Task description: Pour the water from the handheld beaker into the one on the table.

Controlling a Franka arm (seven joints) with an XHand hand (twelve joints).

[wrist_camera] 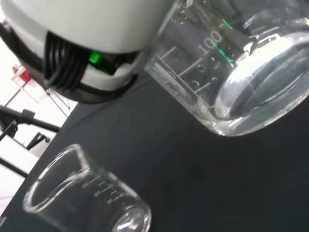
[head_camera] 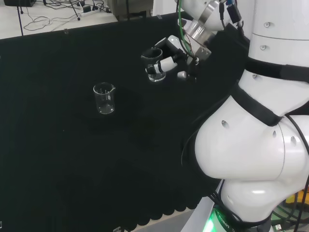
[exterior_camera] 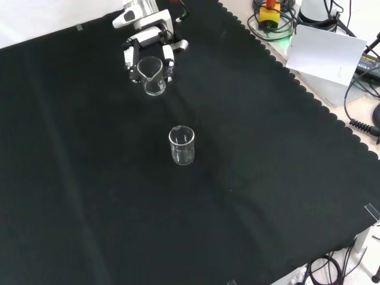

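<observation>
My hand [head_camera: 170,53] is shut on a clear glass beaker [head_camera: 155,67], holding it upright well above the cloth; in the front view the hand [exterior_camera: 148,44] curls around the held beaker [exterior_camera: 152,76] near the top. The wrist view shows the held beaker [wrist_camera: 231,72] close up, with printed marks and a little water at its base. A second clear beaker [head_camera: 104,98] stands on the black cloth, left of and nearer than the hand in the head view. In the front view this standing beaker [exterior_camera: 181,145] is below the hand. The standing beaker [wrist_camera: 82,193] looks empty.
The black cloth [exterior_camera: 89,196] covers the bench, with a scalloped edge [exterior_camera: 309,95] at the right of the front view. Cables and a white box [exterior_camera: 323,53] lie beyond that edge. The arm's white links [head_camera: 260,121] rise at the right of the head view.
</observation>
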